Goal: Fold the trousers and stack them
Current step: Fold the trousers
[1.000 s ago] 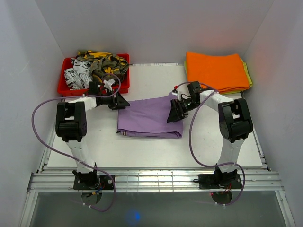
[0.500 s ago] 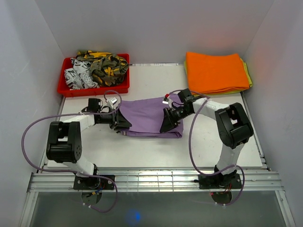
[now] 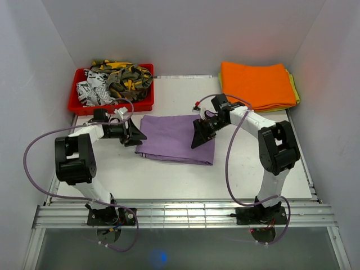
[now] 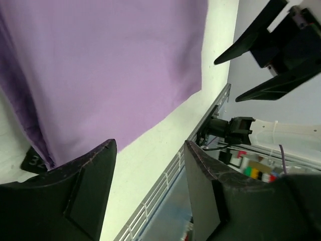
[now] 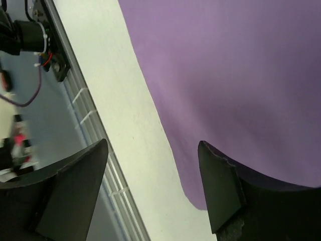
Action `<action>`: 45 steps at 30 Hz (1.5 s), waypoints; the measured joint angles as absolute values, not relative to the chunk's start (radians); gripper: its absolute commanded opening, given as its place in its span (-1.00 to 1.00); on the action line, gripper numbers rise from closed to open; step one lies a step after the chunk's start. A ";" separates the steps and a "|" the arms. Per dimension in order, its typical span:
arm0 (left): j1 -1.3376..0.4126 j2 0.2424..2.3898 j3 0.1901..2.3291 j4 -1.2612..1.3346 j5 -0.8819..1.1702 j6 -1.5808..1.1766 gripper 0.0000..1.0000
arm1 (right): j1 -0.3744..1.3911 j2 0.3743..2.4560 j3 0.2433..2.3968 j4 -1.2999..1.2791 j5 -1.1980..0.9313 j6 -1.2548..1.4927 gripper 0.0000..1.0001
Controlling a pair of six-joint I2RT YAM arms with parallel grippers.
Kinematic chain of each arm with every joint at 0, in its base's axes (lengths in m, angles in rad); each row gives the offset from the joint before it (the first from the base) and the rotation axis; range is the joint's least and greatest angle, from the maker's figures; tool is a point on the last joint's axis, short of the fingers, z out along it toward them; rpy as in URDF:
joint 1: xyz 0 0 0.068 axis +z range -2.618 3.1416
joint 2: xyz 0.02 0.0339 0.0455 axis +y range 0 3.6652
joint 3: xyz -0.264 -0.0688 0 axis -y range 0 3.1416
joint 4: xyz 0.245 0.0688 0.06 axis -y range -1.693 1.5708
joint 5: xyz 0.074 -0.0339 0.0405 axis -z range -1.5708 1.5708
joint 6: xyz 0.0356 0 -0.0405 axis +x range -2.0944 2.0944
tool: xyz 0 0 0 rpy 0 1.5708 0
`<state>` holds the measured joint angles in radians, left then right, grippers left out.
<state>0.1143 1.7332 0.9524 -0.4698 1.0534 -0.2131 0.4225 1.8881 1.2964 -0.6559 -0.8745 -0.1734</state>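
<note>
The lilac-purple trousers [image 3: 174,138] lie folded into a flat rectangle in the middle of the white table [image 3: 169,180]. My left gripper [image 3: 135,135] hovers at their left edge, open, with nothing between its fingers. In the left wrist view the trousers [image 4: 110,65] spread out beyond the left gripper [image 4: 149,145], and only bare table shows in the gap. My right gripper [image 3: 198,138] hangs over their right part, open and empty. The right wrist view shows the right gripper [image 5: 153,145] straddling the trousers' [image 5: 230,75] near edge.
A red bin [image 3: 84,107] of camouflage and black-and-white garments [image 3: 115,79] stands at the back left, close behind my left arm. A folded orange cloth [image 3: 256,84] on a yellow-green one [image 3: 295,87] lies at the back right. White walls close in both sides.
Half a second ago both grippers were down at the trousers' side edges. The left one has since drawn back leftward and the right one has lifted. The folded trousers lie flatter.
</note>
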 measured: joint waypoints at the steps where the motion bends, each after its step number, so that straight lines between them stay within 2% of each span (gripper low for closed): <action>1: 0.115 1.708 0.969 -0.487 1.049 -0.205 0.38 | 0.441 1.868 1.338 -0.654 -0.844 -0.172 0.61; 3: 0.124 1.618 0.999 -0.522 1.029 -0.199 0.41 | 0.507 1.824 1.428 -0.635 -0.738 -0.173 0.67; 5: 0.144 1.528 1.002 -0.529 1.009 -0.221 0.55 | 0.586 1.805 1.502 -0.601 -0.625 -0.184 0.67; 6: 0.164 1.486 1.002 -0.531 0.999 -0.237 0.70 | 0.629 1.803 1.536 -0.582 -0.574 -0.192 0.66; 8: 0.212 1.415 1.002 -0.526 0.960 -0.273 0.75 | 0.712 1.816 1.585 -0.547 -0.474 -0.207 0.67; 12: 0.276 1.357 1.004 -0.532 0.844 -0.336 0.76 | 0.863 1.889 1.633 -0.489 -0.302 -0.259 0.78; 16: 0.285 1.397 1.011 -0.585 0.756 -0.363 0.76 | 0.974 1.992 1.633 -0.457 -0.174 -0.318 0.80; 23: 0.299 1.419 1.000 -0.613 0.664 -0.394 0.75 | 1.049 2.128 1.640 -0.430 -0.060 -0.387 0.74; 26: 0.300 1.418 0.987 -0.614 0.631 -0.398 0.75 | 1.054 2.171 1.652 -0.410 -0.021 -0.411 0.62; 29: 0.300 1.417 0.973 -0.614 0.597 -0.398 0.75 | 1.056 2.181 1.654 -0.367 0.021 -0.443 0.31; 30: 0.300 1.417 0.969 -0.613 0.586 -0.398 0.76 | 1.056 2.185 1.654 -0.354 0.035 -0.452 0.01; 32: 0.300 1.418 0.964 -0.612 0.573 -0.399 0.76 | 1.057 2.194 1.653 -0.327 0.056 -0.469 -0.46; 33: 0.300 1.417 0.962 -0.612 0.567 -0.401 0.75 | 1.058 2.199 1.653 -0.316 0.069 -0.475 -0.84; 35: 0.300 1.416 0.947 -0.600 0.560 -0.409 0.76 | 1.059 2.202 1.653 -0.300 0.086 -0.487 -0.84; 38: 0.300 1.402 0.894 -0.574 0.558 -0.440 0.96 | 1.053 2.202 1.653 -0.291 0.070 -0.482 -0.84; 45: 0.239 1.380 0.774 -0.463 0.557 -0.553 0.96 | 0.984 2.187 1.663 -0.323 -0.144 -0.429 -0.85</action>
<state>0.2390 1.3804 0.7742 -0.4625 0.5568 -0.5526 0.9840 2.1868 1.6627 -0.3229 -0.1440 -0.4286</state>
